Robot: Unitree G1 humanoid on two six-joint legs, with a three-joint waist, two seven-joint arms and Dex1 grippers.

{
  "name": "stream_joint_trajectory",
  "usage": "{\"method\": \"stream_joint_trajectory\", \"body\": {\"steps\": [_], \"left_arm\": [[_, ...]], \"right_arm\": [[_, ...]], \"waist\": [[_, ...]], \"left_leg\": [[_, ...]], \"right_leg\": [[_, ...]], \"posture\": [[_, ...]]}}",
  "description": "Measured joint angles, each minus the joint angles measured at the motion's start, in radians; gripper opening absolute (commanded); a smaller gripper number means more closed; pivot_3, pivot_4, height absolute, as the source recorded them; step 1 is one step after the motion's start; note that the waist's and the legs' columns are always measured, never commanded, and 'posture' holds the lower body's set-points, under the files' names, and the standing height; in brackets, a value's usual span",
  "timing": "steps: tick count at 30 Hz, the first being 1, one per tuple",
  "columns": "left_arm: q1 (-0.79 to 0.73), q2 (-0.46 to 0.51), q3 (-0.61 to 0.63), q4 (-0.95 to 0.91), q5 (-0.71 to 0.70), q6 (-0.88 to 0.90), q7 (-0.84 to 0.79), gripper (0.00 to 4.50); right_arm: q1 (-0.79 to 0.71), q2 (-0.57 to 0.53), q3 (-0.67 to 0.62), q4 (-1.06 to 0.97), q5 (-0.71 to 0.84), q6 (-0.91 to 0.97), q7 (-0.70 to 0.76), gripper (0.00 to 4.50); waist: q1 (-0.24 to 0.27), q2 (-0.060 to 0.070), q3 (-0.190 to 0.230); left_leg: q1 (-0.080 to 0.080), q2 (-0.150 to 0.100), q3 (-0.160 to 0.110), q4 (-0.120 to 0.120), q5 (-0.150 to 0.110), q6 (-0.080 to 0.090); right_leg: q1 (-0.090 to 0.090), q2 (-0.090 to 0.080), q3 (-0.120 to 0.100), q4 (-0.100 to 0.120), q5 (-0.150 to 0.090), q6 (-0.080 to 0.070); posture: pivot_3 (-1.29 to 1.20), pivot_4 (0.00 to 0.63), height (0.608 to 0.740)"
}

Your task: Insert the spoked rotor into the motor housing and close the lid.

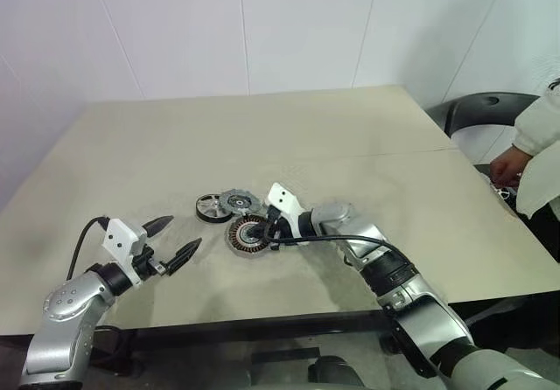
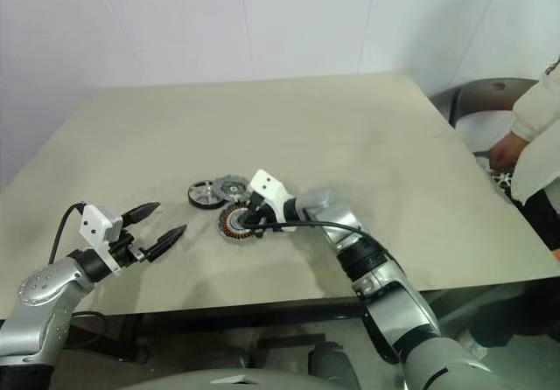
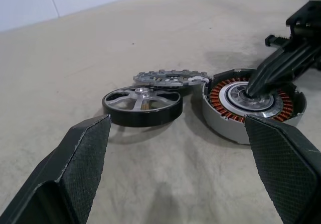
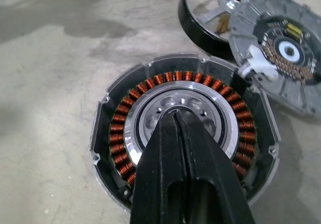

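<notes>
The motor housing (image 4: 125,128), with a ring of copper windings, lies flat on the beige table (image 1: 175,136). My right gripper (image 4: 173,114) is shut, its fingertips pressed together on the housing's silver centre hub, with nothing between them. Just beyond the housing lies the grey notched lid (image 1: 238,201), overlapping the rim of the spoked rotor (image 1: 210,207), which rests flat to its left. My left gripper (image 1: 185,233) hovers open to the left of the parts, pointing at them and touching nothing. In the left wrist view the rotor (image 3: 143,106) and housing (image 3: 253,106) sit ahead of its fingers.
A person in a white sleeve (image 1: 538,132) stands at the table's right side, a hand (image 1: 510,164) near the edge. A dark chair (image 1: 481,110) is behind the far right corner. The table's front edge runs close below both arms.
</notes>
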Motion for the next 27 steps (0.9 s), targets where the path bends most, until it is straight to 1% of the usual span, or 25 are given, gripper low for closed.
{"method": "stream_joint_trajectory", "body": {"steps": [7, 12, 15, 21, 24, 27], "left_arm": [[0.000, 0.000, 0.000, -0.001, 0.000, 0.002, 0.002, 4.50], [0.000, 0.000, 0.000, -0.001, 0.000, 0.003, 0.003, 4.50], [0.000, 0.000, 0.000, -0.002, 0.000, 0.007, 0.006, 4.50], [0.000, 0.000, 0.000, -0.002, 0.000, 0.016, 0.008, 4.50], [0.000, 0.000, 0.000, -0.001, 0.000, 0.014, 0.006, 4.50], [0.003, 0.000, 0.001, 0.007, 0.000, 0.008, -0.003, 4.50]], "right_arm": [[-0.001, 0.003, -0.014, 0.008, -0.002, -0.006, -0.003, 0.04], [-0.023, 0.038, -0.097, 0.010, 0.051, 0.040, -0.028, 0.04], [-0.051, 0.047, -0.121, 0.009, 0.056, 0.043, -0.035, 0.04], [-0.039, 0.061, -0.108, 0.006, 0.056, 0.050, -0.023, 0.04], [-0.005, 0.056, -0.058, 0.008, 0.037, 0.043, -0.012, 0.04], [0.009, 0.054, -0.013, 0.028, -0.001, -0.010, -0.017, 0.04]], "waist": [[0.001, 0.000, 0.000], [0.000, 0.000, 0.000], [0.001, 0.000, 0.000], [0.001, 0.000, 0.000], [0.001, 0.000, 0.000], [-0.002, 0.001, 0.000]], "left_leg": [[0.001, 0.000, 0.000, 0.000, 0.000, 0.000], [-0.001, 0.000, 0.000, 0.000, 0.000, 0.000], [-0.001, 0.000, 0.000, 0.000, 0.000, 0.000], [-0.001, 0.000, 0.000, -0.001, 0.000, 0.000], [-0.001, 0.000, 0.000, -0.001, 0.000, 0.000], [0.000, 0.000, 0.001, -0.001, 0.000, 0.000]], "right_leg": [[0.001, 0.000, 0.000, 0.000, 0.000, 0.000], [-0.001, 0.000, 0.000, 0.000, 0.000, 0.000], [-0.001, 0.000, 0.000, 0.000, 0.000, 0.000], [-0.002, 0.000, 0.000, 0.000, 0.000, 0.000], [-0.002, 0.000, 0.000, 0.000, 0.000, 0.000], [-0.001, 0.000, 0.001, 0.000, 0.000, 0.000]], "posture": [[0.00, 0.000, 0.740], [0.00, 0.000, 0.740], [0.00, 0.000, 0.740], [0.00, 0.000, 0.740], [0.00, 0.000, 0.740], [0.00, 0.000, 0.740]]}}
